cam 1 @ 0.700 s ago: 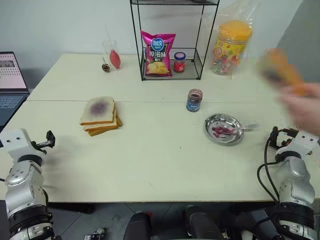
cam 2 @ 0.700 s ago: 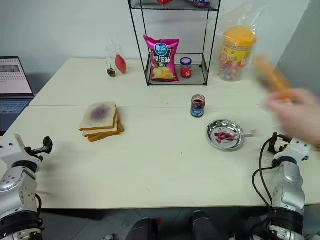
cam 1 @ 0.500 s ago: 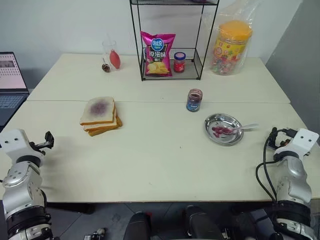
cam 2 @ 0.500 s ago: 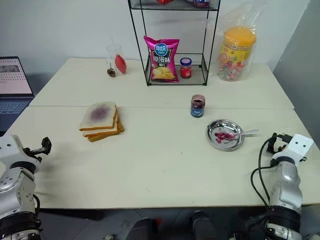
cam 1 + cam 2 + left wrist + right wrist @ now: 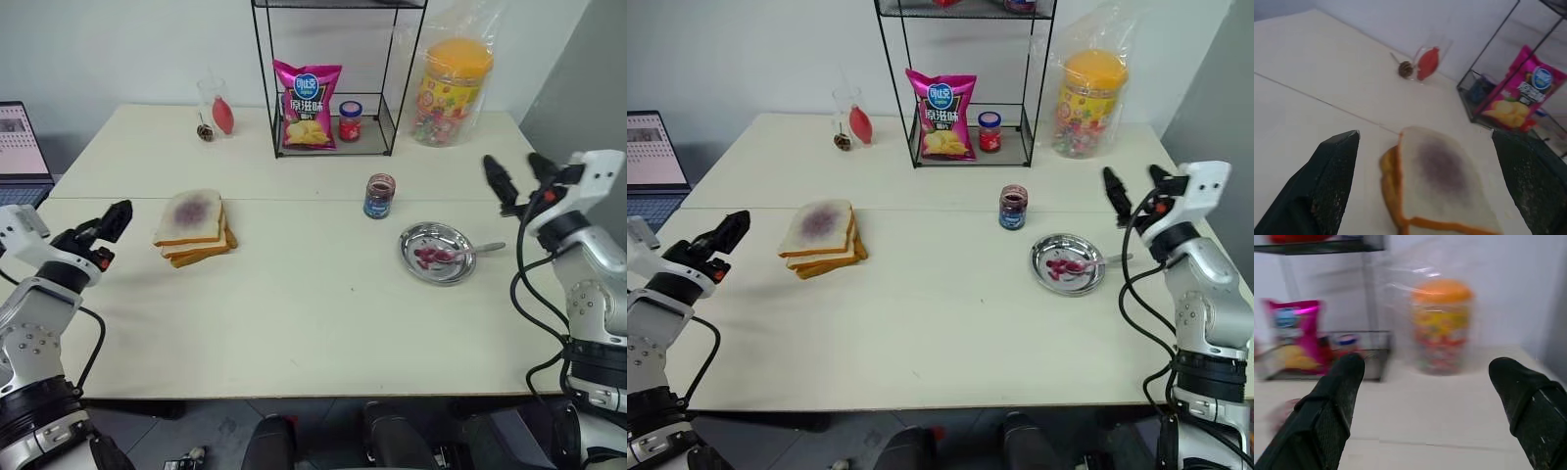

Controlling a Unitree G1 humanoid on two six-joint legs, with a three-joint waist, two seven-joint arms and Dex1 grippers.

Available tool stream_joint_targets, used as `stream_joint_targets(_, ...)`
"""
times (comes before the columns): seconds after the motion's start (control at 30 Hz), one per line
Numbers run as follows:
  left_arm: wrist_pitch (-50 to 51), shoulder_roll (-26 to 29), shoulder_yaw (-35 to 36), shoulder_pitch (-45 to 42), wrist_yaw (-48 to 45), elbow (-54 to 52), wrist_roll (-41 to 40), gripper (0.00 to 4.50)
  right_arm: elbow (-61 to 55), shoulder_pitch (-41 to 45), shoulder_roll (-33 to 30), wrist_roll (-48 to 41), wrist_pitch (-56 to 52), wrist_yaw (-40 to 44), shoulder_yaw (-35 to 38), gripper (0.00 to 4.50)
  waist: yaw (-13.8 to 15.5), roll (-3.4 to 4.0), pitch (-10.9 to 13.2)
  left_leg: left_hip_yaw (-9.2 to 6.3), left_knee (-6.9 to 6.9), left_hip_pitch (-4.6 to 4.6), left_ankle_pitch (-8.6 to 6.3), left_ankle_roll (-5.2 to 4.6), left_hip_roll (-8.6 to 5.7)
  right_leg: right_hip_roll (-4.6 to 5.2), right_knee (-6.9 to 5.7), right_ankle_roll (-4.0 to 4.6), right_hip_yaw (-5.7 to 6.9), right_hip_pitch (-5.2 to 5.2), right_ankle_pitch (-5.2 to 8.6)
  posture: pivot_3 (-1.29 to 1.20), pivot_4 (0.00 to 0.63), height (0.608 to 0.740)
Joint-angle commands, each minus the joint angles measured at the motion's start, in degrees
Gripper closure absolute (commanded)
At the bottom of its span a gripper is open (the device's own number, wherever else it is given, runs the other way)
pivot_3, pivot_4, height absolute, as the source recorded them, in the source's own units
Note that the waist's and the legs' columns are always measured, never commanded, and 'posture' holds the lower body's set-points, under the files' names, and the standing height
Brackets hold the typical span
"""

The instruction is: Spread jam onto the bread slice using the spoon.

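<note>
You are working with both arms raised over the near worktop (image 5: pixel 294 323), and neither is holding anything. Your left pincer (image 5: pixel 103 223) is standing wide apart and empty, pointing toward the bread slice (image 5: pixel 191 214), which is lying just beyond it on top of a pile of slices (image 5: pixel 199 249). Your right pincer (image 5: pixel 519 176) is also spread wide and empty, hovering near the right edge, above and beyond the dish (image 5: pixel 437 253).

The spoon (image 5: pixel 468 252) is resting in that dish, its stained bowl among red smears and its handle sticking out over the rim toward your right arm. Just past the dish the small jam (image 5: pixel 379 196) jar is standing upright with no lid showing.

The slice is already carrying a purple smear at its centre, so some spreading looks done, but the patch is small and the edges are bare. What is left, as you are judging it: picking up the spoon, loading it, and working jam outward across the slice
</note>
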State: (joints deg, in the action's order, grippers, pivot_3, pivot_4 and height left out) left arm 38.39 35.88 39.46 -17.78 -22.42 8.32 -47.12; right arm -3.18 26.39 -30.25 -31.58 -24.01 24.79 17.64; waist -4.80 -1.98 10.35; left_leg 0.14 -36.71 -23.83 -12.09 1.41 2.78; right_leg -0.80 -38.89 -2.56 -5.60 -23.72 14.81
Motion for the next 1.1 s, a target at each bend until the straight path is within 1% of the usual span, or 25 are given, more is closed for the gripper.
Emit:
stream_joint_targets(0.03, 0.3, 0.2, -4.2, -2.6, 0.5, 4.4, 3.4, 0.00, -8.1, 3.2, -2.4, -8.1, -9.9, 15.7, -11.1, 0.01, 0.1, 0.01, 0.0, 0.01, 0.04, 0.00, 0.00, 0.00, -0.02, 0.01, 0.01, -0.01, 0.00, -0.01, 0.02, 0.00, 0.150, 0.740)
stream_joint_targets(0.07, -0.2, -0.1, -5.1, -2.9, 0.2, 5.0, 4.1, 0.00, -9.3, 3.4, -2.6, -9.0, -11.2, 18.8, -13.8, 0.01, 0.0, 0.02, 0.0, 0.00, 0.05, -0.01, 0.00, 0.00, -0.02, 0.01, 0.01, 0.00, 0.00, -0.03, 0.02, 0.00, 0.150, 0.740)
stream_joint_targets(0.13, -0.9, -0.5, -6.0, -3.4, -0.3, 5.9, 5.0, 0.00, -10.3, 3.9, -2.7, -9.5, -12.5, 22.1, -16.6, 0.01, 0.1, 0.00, 0.0, -0.04, 0.08, -0.04, 0.00, 0.00, -0.01, -0.01, 0.00, 0.00, 0.03, -0.08, 0.03, 0.00, 0.150, 0.740)
stream_joint_targets(0.27, -1.3, -0.9, -7.0, -5.2, -1.4, 9.1, 5.8, 0.00, -8.5, 4.9, -0.7, -7.1, -11.5, 24.0, -20.2, 0.01, 0.2, -0.07, 0.0, -0.03, 0.05, -0.09, 0.00, 0.00, -0.03, 0.04, 0.04, -0.01, 0.05, -0.08, 0.02, 0.00, 0.150, 0.740)
stream_joint_targets(0.37, -2.6, -0.7, -8.8, -7.8, -2.8, 13.5, 7.9, 0.00, -6.4, 6.8, 2.3, -4.1, -9.8, 25.7, -24.9, 0.01, 0.3, -0.08, 0.0, -0.03, 0.03, -0.08, 0.00, 0.00, -0.06, 0.07, 0.03, -0.01, 0.06, -0.07, 0.02, 0.00, 0.150, 0.740)
stream_joint_targets(0.43, -2.9, -0.7, -8.1, -8.8, -2.8, 13.9, 7.7, 0.00, -5.9, 7.1, 3.3, -3.3, -9.1, 25.8, -25.1, 0.01, 0.3, -0.08, 0.0, -0.05, 0.00, -0.08, 0.00, 0.00, -0.05, 0.04, 0.00, -0.03, 0.07, -0.09, 0.00, 0.00, 0.150, 0.740)
stream_joint_targets(0.5, -3.2, -0.5, -7.6, -9.1, -3.2, 14.2, 7.7, 0.39, -6.2, 6.6, 4.1, -2.7, -8.9, 25.6, -25.2, 0.00, 0.3, -0.08, 0.0, -0.05, 0.00, -0.11, 0.00, 0.00, -0.04, 0.04, 0.00, -0.03, 0.06, -0.11, 0.00, 0.00, 0.150, 0.740)
stream_joint_targets(0.53, -3.4, -0.4, -7.5, -9.1, -3.4, 14.4, 7.8, 0.44, -6.3, 6.5, 4.3, -2.5, -8.9, 25.6, -25.3, 0.00, 0.3, -0.08, 0.0, -0.04, 0.00, -0.12, 0.00, 0.00, -0.05, 0.05, 0.01, -0.04, 0.06, -0.11, 0.00, 0.00, 0.150, 0.740)
stream_joint_targets(0.6, -3.1, -0.1, -7.6, -8.8, -3.7, 14.2, 8.0, 0.93, -6.6, 6.3, 4.7, -2.2, -8.9, 25.2, -25.2, 0.00, 0.4, -0.08, 0.0, -0.02, 0.01, -0.15, -0.01, 0.01, -0.05, 0.08, 0.05, -0.04, 0.06, -0.12, 0.00, 0.00, 0.150, 0.740)
stream_joint_targets(0.63, -2.9, 0.3, -7.6, -8.6, -4.1, 14.1, 8.0, 1.06, -6.8, 6.4, 5.0, -2.4, -9.3, 24.8, -25.1, 0.00, 0.4, -0.08, 0.0, -0.01, 0.02, -0.16, -0.01, 0.01, -0.05, 0.08, 0.05, -0.03, 0.06, -0.14, 0.00, 0.00, 0.150, 0.740)
stream_joint_targets(0.8, -2.6, 1.3, -6.7, -7.1, -4.2, 13.7, 8.2, 1.96, -6.3, 6.7, 5.7, -2.3, -9.4, 24.6, -24.1, 0.00, 0.5, -0.07, 0.0, -0.04, 0.03, -0.34, -0.01, 0.01, -0.03, 0.05, -0.03, -0.03, 0.06, -0.37, 0.00, 0.00, 0.150, 0.740)
stream_joint_targets(0.83, -2.6, 1.4, -6.6, -7.0, -4.1, 13.9, 8.1, 2.23, -6.1, 6.6, 5.8, -2.1, -9.2, 24.6, -24.0, 0.00, 0.5, -0.07, 0.0, -0.04, 0.03, -0.34, -0.01, 0.01, -0.02, 0.05, -0.03, -0.02, 0.07, -0.37, 0.00, 0.00, 0.150, 0.740)
stream_joint_targets(0.87, -2.6, 1.5, -6.6, -6.9, -3.9, 13.8, 8.2, 2.34, -5.9, 6.5, 5.8, -1.8, -9.0, 24.5, -23.9, 0.00, 0.5, -0.08, 0.0, -0.04, 0.03, -0.34, -0.01, 0.01, -0.03, 0.05, -0.03, -0.03, 0.07, -0.37, 0.00, 0.00, 0.150, 0.740)
stream_joint_targets(0.97, -2.2, 2.1, -6.6, -6.5, -4.0, 13.6, 8.5, 2.90, -6.2, 6.6, 6.7, -1.7, -9.4, 23.7, -23.7, 0.00, 0.5, -0.08, 0.0, -0.03, 0.01, -0.34, -0.01, 0.01, -0.03, 0.05, -0.03, -0.03, 0.06, -0.36, 0.00, 0.00, 0.150, 0.740)
stream_joint_targets(1.1, -1.7, 2.7, -6.5, -6.3, -4.4, 13.7, 8.4, 3.73, -6.1, 6.6, 6.5, -1.4, -9.1, 24.5, -23.7, 0.00, 0.5, -0.08, 0.0, -0.03, 0.01, -0.34, -0.01, 0.01, -0.03, 0.06, -0.04, -0.03, 0.07, -0.36, 0.00, 0.00, 0.150, 0.740)
